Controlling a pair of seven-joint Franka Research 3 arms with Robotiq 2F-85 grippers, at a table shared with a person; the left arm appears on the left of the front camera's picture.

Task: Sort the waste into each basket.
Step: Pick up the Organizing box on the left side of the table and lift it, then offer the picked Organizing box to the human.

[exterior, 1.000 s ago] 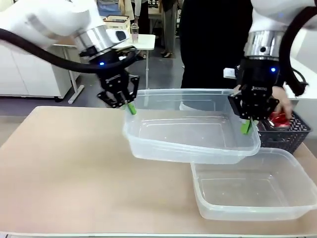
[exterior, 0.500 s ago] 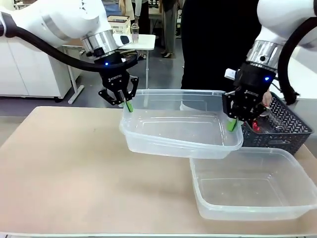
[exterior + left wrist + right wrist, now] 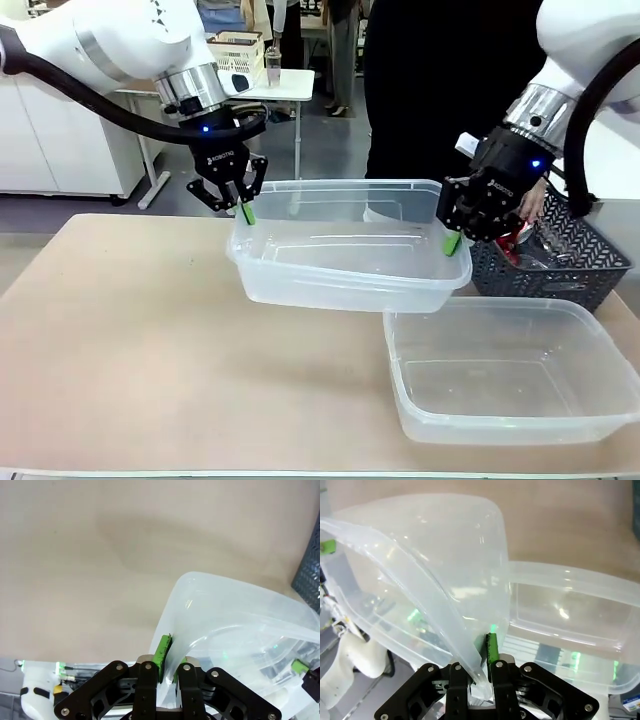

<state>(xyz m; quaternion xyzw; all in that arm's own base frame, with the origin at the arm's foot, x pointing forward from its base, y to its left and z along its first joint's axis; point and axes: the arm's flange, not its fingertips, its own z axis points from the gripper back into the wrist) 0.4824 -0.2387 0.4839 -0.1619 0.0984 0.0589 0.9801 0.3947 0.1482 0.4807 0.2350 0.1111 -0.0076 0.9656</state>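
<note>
Currently, the left tool (image 3: 245, 212) and right tool (image 3: 451, 240) each pinch opposite rims of the raised tub (image 3: 340, 270), held above the counter (image 3: 130, 330) near the second tub (image 3: 500, 390). Advise level, synchronised lowering; uneven travel risks twisting the flexible wall.

Bright and even, lit from overhead. Soft, faint shadow under the upper tub (image 3: 340, 275) on the table (image 3: 130, 340); a broad dim patch on the table in the left wrist view. White glare spots and green glints on tub plastic in the right wrist view. Wide-angle bending at wrist-view edges. Front-view background slightly soft.
</note>
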